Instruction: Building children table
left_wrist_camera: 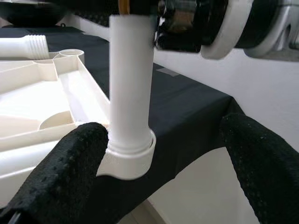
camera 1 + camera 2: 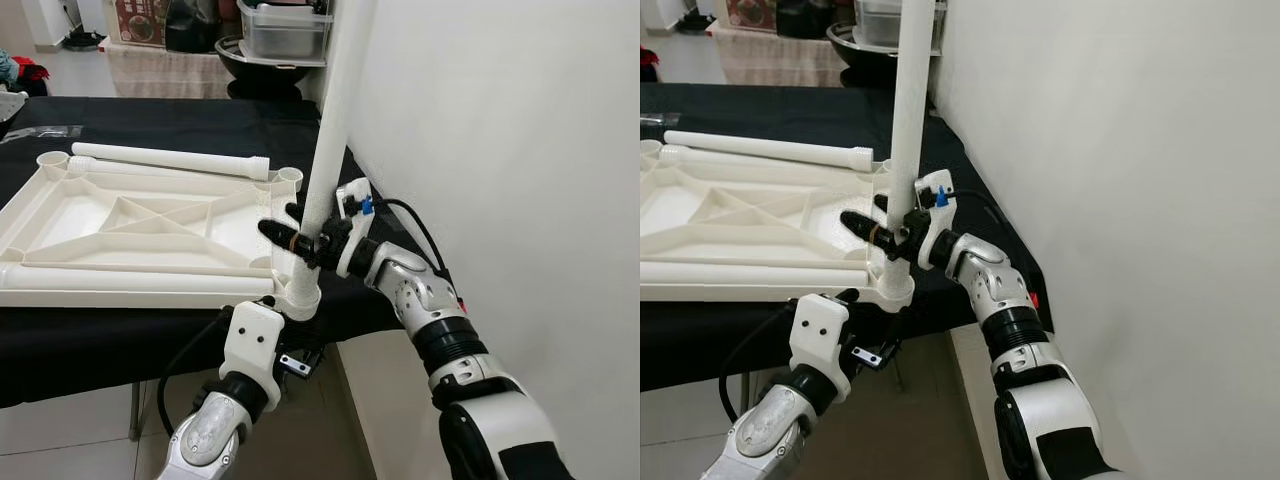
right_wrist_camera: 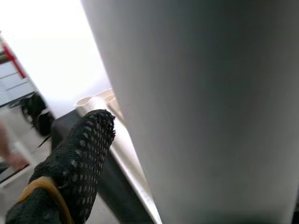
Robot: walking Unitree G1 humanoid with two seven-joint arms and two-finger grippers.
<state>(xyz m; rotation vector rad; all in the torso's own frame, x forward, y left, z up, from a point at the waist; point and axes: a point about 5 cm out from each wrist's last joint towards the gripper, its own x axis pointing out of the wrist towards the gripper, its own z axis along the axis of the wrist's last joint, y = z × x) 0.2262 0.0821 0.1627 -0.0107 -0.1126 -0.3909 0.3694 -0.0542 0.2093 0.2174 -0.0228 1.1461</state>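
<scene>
Standing upright in the near corner socket [image 2: 298, 297] of the upturned white tabletop [image 2: 60, 215], the table leg [image 2: 330, 130] is pinched low down by the right gripper [image 2: 300, 238]. Left gripper [image 1: 154, 154] sits spread wide around the socket, touching nothing firmly. Hollow plastic looks light, stiff and slick, so gripping near the base seems wisest.

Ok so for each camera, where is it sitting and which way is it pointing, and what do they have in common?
Left eye, right eye: on the head, looking down at the upturned white plastic tabletop; both silver arms show.
Left wrist: low at the corner socket, looking along the open left pincer.
Right wrist: close against the upright white plastic table leg; one black finger of the right pincer shows.
All share that leg.
</scene>
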